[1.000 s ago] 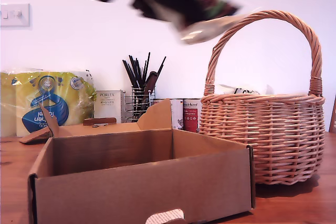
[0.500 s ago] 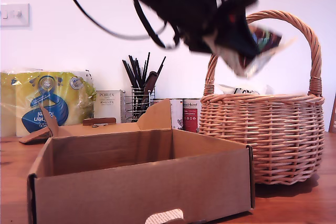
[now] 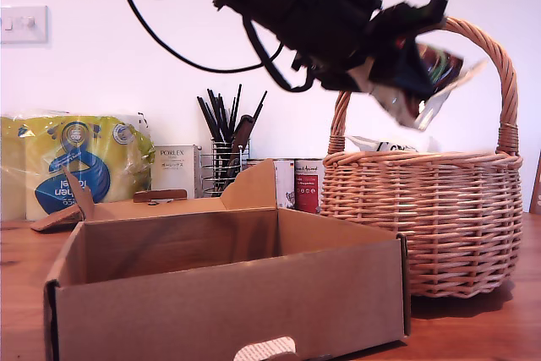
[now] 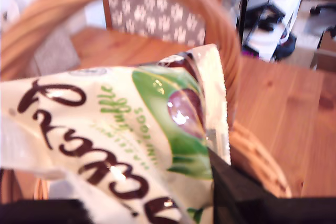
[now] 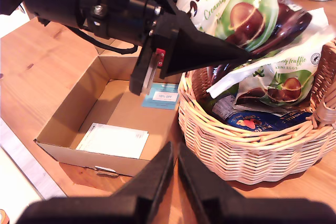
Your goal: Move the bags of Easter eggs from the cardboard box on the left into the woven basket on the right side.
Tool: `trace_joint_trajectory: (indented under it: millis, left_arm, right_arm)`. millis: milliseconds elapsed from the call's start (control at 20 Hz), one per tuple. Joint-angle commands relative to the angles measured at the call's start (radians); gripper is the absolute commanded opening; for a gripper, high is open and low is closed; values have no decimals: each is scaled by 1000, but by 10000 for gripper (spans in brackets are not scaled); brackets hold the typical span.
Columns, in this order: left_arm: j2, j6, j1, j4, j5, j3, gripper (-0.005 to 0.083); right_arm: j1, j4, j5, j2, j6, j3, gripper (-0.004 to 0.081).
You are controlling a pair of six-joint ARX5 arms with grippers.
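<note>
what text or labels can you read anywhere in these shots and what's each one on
"PORLEX": small white box by the wall, exterior view.
"10% OFF": blue slip lying in the cardboard box.
"MINI EGGS": white-green bag in the woven basket.
"Creamy": bag held by my first gripper.
Yellow pack, tins, white paper, blue-orange bag: print too small or blurred.

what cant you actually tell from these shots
- The cardboard box's floor: hidden by its front wall in the exterior view; the second wrist view shows only papers there.
- The woven basket's contents: its rim hides them in the exterior view; in the second wrist view the held Galaxy bag and my first gripper cover part.
- The blue bag's name: mostly buried.
- The first wrist view is blurred, so the small print is unreadable.
</note>
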Motion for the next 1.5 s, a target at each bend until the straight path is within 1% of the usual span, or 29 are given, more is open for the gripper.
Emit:
trace_joint_trajectory:
  millis: [0, 50, 150, 400, 450, 550, 650, 700, 750, 800, 850, 900, 1050, 1150, 1300, 1350, 1450]
  left_arm:
    - [30, 9, -11, 21, -4, -16, 665]
    - [31, 21, -15, 21, -9, -16, 723]
    - [31, 29, -26, 27, -34, -16, 725]
    - [28, 32, -27, 15, -58, -16, 724]
    - [24, 33, -27, 3, -58, -15, 708]
    - [10, 43, -27, -37, -58, -15, 616]
    - [-21, 54, -28, -120, -58, -15, 493]
    - [-42, 53, -28, -177, -58, -15, 405]
    - [-65, 50, -28, -237, -62, -15, 293]
    - [-90, 50, -27, -294, -63, -15, 149]
    - [-116, 49, -23, -345, -67, -16, 31]
    - [-138, 50, -16, -376, -70, -16, -26]
    - [-201, 41, 2, -418, -115, -35, -24]
    - [-247, 35, 23, -419, -123, -78, -24]
    - [-348, 19, 68, -351, -131, -191, -24]
    - [-389, 1, 90, -316, -137, -239, -24]
    - [-489, -27, 143, -246, -143, -343, -24]
  right_arm:
    - [5, 4, 0, -3, -3, 11, -13]
    - [5, 4, -1, -3, -3, 11, -13]
    - [5, 4, -1, -3, -3, 11, -13]
    - [5, 4, -1, -3, -3, 11, -13]
    - [5, 4, -1, -3, -3, 11, -13]
    - [5, 5, 0, -3, -3, 11, -13]
    - [5, 13, 0, -3, -3, 11, -13]
    - [5, 20, 0, -3, -3, 11, -13]
    - [5, 25, 0, -3, -3, 11, -13]
    - [5, 32, 0, -3, -3, 11, -13]
    - [5, 44, 2, -3, -3, 11, -13]
    - [5, 61, 11, -3, -3, 11, -13]
    - [4, 133, 63, -3, 27, 11, -13]
    - [5, 192, 100, -3, 65, 11, -13]
    - [5, 277, 174, -3, 137, 10, -13]
    - [5, 294, 211, -3, 154, 9, -13]
    - [5, 319, 267, -5, 160, 2, -13]
